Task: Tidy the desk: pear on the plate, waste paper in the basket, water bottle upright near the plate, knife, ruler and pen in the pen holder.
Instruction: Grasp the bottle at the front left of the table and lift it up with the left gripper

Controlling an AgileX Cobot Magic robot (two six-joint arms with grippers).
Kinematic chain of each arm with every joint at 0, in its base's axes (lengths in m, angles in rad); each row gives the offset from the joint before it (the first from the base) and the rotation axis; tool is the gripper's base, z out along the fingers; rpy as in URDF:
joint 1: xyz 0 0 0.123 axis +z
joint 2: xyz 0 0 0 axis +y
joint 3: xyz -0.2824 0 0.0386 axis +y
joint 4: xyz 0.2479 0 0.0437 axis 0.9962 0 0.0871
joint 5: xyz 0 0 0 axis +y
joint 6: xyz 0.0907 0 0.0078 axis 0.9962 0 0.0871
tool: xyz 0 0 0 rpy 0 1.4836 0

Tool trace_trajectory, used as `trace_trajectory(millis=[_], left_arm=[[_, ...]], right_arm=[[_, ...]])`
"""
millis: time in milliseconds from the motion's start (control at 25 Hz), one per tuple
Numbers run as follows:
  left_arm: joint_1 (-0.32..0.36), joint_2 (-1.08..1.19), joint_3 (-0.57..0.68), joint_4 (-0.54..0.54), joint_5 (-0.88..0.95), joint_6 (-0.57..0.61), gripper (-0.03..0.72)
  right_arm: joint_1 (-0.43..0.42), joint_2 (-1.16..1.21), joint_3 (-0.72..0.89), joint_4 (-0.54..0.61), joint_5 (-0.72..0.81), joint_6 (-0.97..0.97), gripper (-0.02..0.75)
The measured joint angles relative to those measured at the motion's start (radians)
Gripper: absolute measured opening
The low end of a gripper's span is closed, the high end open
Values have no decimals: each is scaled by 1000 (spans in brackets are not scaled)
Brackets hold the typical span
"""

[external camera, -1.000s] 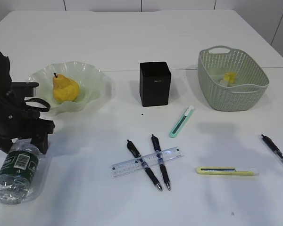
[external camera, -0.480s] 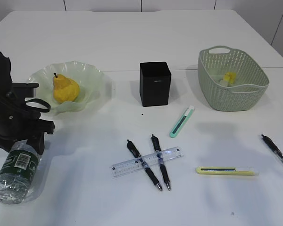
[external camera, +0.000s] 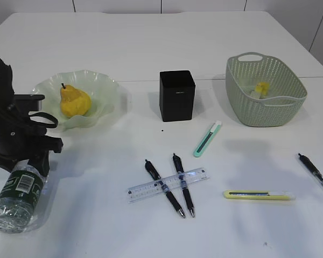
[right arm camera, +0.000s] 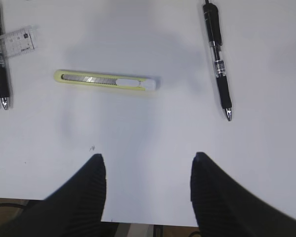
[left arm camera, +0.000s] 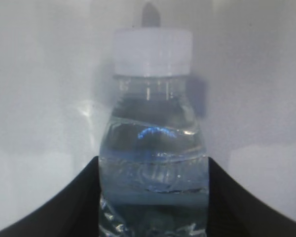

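With the left gripper (left arm camera: 153, 197) half-closed around the clear plastic water bottle (external camera: 19, 193) lying at the white desk's (external camera: 151, 54) left front, below the ruffled pale green plate (external camera: 105, 94), squeeze its soft body gently and evenly before tipping it upright.

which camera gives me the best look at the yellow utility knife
The right wrist view: the yellow knife lies in full below the camera, its slider and blade slot plain, with nothing over it. The exterior view shows it too, whole but small and at a slant, right of the pens. The left wrist view misses it; the water bottle fills that frame.
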State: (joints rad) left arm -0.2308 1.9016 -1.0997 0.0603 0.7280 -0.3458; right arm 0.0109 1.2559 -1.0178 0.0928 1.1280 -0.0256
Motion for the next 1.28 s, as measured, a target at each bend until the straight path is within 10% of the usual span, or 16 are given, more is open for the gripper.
trace_trajectory(millis=[680, 1280], left_arm=[[0, -15, 9, 31, -17, 0, 377], [0, -442, 332, 165, -330, 0, 377]], right_arm=[[0, 0, 0, 0, 0, -1, 410], [0, 0, 0, 0, -2, -1, 410]])
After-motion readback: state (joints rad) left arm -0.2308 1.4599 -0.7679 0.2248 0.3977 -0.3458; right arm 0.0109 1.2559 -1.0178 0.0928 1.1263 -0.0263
